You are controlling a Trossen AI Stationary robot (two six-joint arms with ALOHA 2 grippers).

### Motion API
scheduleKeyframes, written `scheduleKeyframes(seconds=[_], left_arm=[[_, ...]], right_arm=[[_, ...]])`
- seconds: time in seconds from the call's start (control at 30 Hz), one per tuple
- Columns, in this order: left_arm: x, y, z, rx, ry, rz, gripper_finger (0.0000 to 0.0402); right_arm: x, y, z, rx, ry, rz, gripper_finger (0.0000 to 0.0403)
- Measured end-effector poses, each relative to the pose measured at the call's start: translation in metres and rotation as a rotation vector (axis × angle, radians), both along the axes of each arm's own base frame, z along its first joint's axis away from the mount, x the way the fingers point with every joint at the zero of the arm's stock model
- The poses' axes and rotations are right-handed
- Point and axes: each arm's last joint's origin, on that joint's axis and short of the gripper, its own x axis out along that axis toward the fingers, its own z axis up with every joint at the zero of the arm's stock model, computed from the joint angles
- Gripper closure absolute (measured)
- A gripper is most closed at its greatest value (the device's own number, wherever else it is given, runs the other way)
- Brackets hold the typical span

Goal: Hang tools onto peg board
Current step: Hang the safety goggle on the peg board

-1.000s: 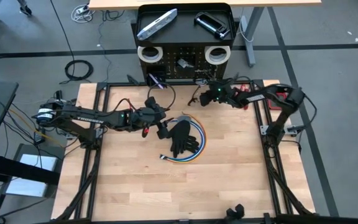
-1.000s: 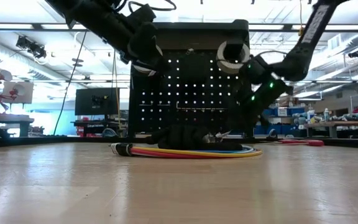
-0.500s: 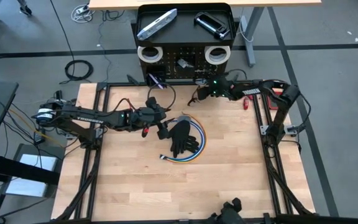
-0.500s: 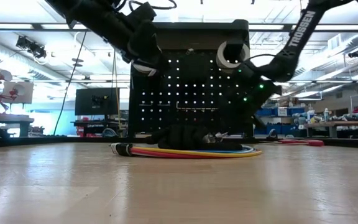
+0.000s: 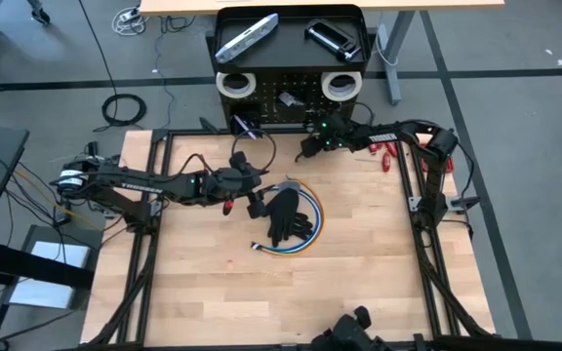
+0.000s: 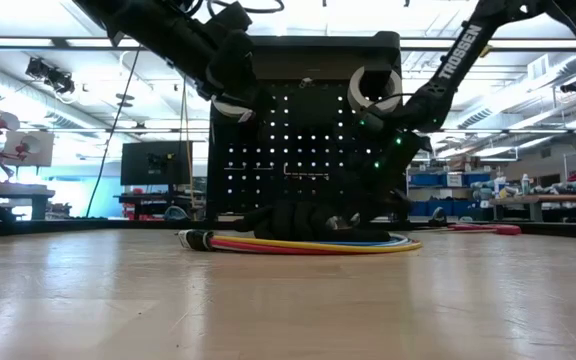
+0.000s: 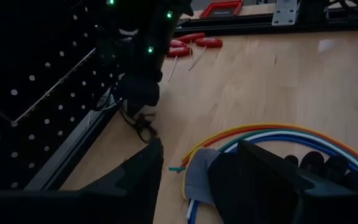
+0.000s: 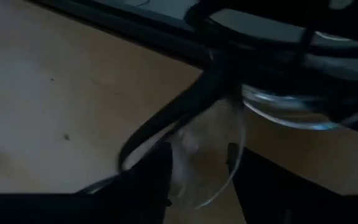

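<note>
The left claw (image 5: 253, 201) hung half open and empty at nine o'clock of a black glove (image 5: 283, 216), which lay on one cable coil (image 5: 312, 222). At the counter's (image 5: 359, 283) twelve o'clock edge, the peg board (image 5: 266, 109) carried two white tape rolls (image 5: 234, 84); one silver bar (image 5: 247, 37) and one black clamp (image 5: 332, 37) lay in the tray above it. The right claw (image 8: 197, 154) straddled clear glasses (image 8: 278, 106) at the board's foot; whether it gripped them I could not tell. They looked light, slippery and scratch-prone, so probably best taken by the dark frame.

Right wrist view blurred, clear object (image 8: 229, 143) between fingers (image 8: 148, 180) unidentifiable; black glove (image 5: 285, 216) hides part of cable coil (image 5: 312, 222).
</note>
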Motion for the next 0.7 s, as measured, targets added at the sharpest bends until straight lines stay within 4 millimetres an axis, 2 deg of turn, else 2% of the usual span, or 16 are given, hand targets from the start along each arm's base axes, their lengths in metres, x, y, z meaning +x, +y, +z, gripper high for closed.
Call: scheduleKeyframes(seconds=[0.33,0.47,0.7], left_arm=[[0.0,0.0,0.0,0.001,0.0,0.0,0.0191],[0.0,0.0,0.0,0.001,0.0,0.0,0.0191],[0.0,0.0,0.0,0.001,0.001,0.0,0.019]], right_arm=[[0.012,0.011,0.004,0.033,-0.054,0.051,0.0382],[0.016,0.024,0.011,0.028,-0.023,0.023,0.0384],[0.009,0.056,0.047,-0.118,0.161,-0.053,0.0391]])
